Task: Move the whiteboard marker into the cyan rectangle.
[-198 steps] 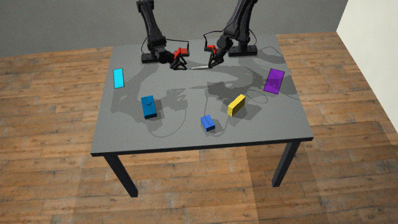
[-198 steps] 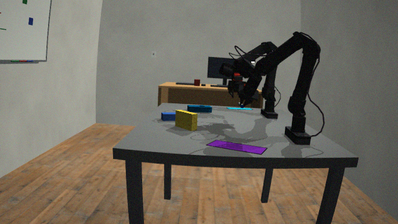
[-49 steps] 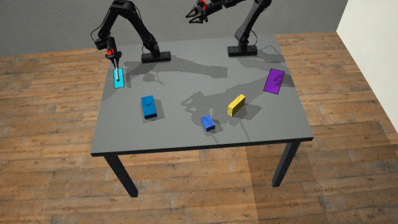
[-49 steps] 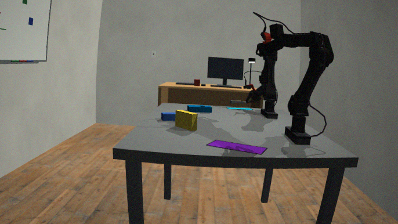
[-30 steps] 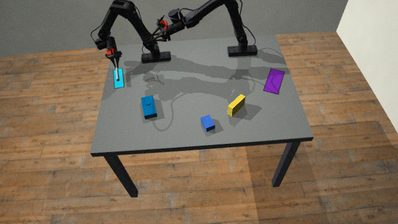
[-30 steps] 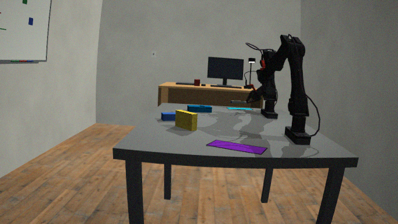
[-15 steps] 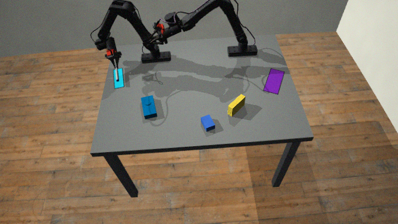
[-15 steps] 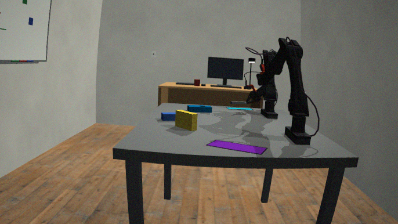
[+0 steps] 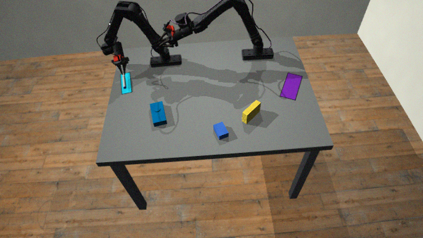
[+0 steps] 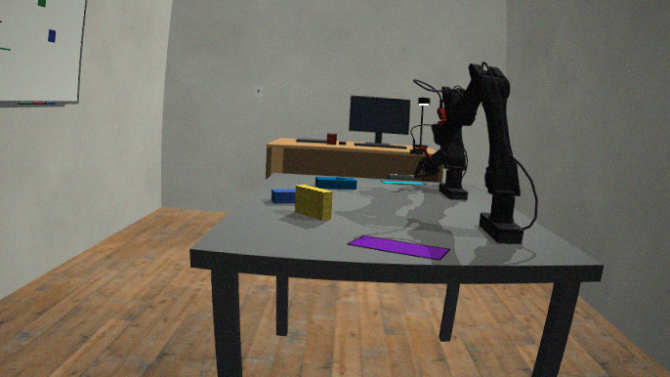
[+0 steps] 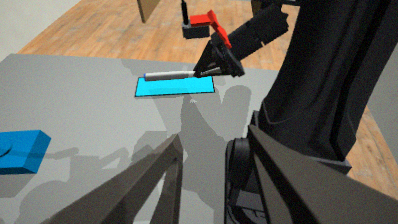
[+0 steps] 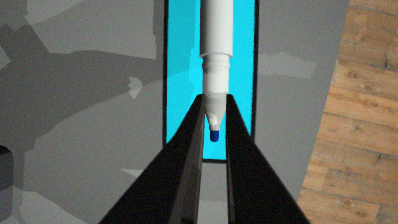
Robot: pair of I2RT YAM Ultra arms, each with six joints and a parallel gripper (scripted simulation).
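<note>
The right gripper [image 9: 124, 74] [image 10: 417, 175] [image 11: 195, 74] [image 12: 215, 101] has its jaws clamped on the marker near its blue tip; the left gripper [image 9: 158, 44] [image 10: 436, 127] [image 11: 213, 137] has its jaws partly apart with nothing between them. The grey table [image 9: 191, 142] [image 10: 273, 234] [image 11: 100, 110] [image 12: 280, 125] carries the cyan rectangle [image 9: 129, 86] [image 10: 402, 183] [image 11: 175, 87] [image 12: 185, 100] near one side edge. Well apart from that rectangle, near the opposite side edge, lies the purple rectangle [image 9: 291, 86] [image 10: 398, 247]. The blue box [image 9: 158, 113] [image 10: 336, 183] [image 11: 20, 150] is the block nearest the cyan one; the upright yellow block [image 9: 251, 111] [image 10: 314, 202] and small blue block [image 9: 221, 130] [image 10: 283, 196] stand farther from it. The marker [image 9: 124, 81] [image 10: 401, 176] [image 11: 170, 75] [image 12: 216, 30] is just above the cyan rectangle, roughly lengthwise.

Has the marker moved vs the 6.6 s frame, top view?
Yes. It was between the two arm bases; now the marker is over the cyan rectangle, toward the picture's left.
</note>
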